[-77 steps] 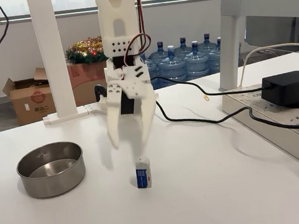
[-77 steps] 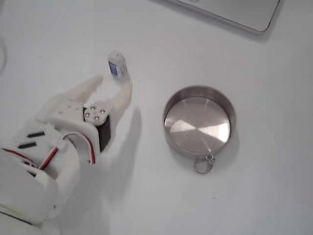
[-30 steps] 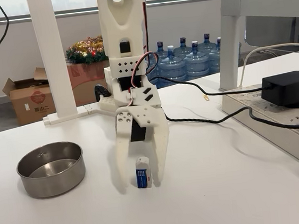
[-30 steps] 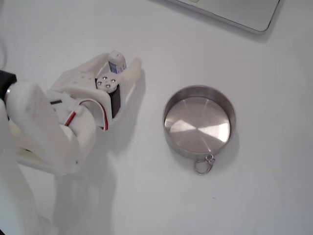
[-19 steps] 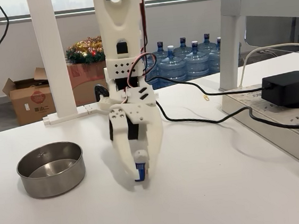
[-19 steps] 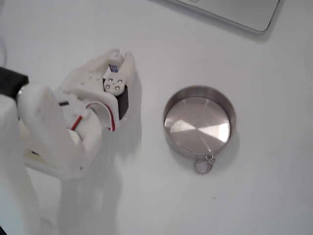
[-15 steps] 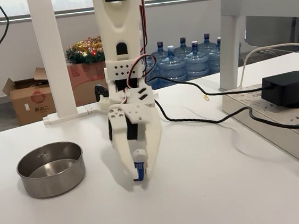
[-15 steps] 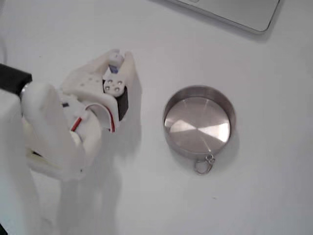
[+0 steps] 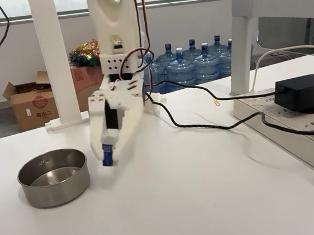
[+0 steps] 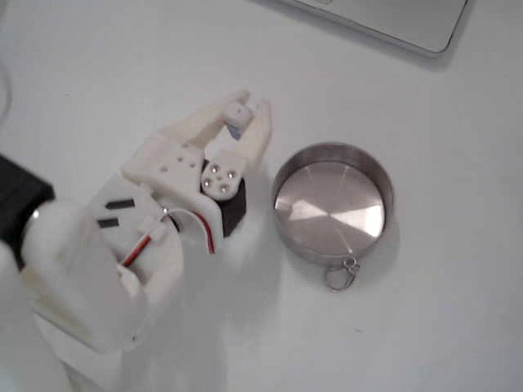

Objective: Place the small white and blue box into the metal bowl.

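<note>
End effector (image 9: 109, 155): clamped on the small white and blue box (image 9: 109, 154), held clear of the tabletop (image 9: 211, 201), just right of the metal bowl (image 9: 54, 177). Advice: carry left until centred over the bowl's interior, lower inside the rim, then release.

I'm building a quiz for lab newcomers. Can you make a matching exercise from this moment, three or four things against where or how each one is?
Things:
1. small white and blue box
2. metal bowl
3. black power adapter
4. gripper

States:
A. sits on the white power strip
B. shut on the carton
C. empty, on the table
D. held off the table, beside the bowl

Pairs: 1-D, 2-C, 3-A, 4-B
</note>
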You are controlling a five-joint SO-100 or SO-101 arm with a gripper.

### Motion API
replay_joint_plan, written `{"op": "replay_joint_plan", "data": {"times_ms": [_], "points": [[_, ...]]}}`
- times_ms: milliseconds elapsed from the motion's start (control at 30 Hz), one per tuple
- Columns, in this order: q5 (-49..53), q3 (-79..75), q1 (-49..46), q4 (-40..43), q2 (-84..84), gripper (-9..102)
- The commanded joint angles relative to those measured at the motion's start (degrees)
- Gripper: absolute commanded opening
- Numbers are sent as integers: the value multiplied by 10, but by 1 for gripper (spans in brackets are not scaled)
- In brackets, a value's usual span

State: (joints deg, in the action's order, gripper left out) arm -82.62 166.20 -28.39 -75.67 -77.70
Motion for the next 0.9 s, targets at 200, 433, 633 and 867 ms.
{"op": "replay_joint_plan", "data": {"times_ms": [200,433,633,867], "points": [[-4,40,-97,-18,-87,-2],[-7,33,-181,-15,-79,-1],[-4,39,-185,-10,-78,1],[-4,40,-162,-17,-53,9]]}}
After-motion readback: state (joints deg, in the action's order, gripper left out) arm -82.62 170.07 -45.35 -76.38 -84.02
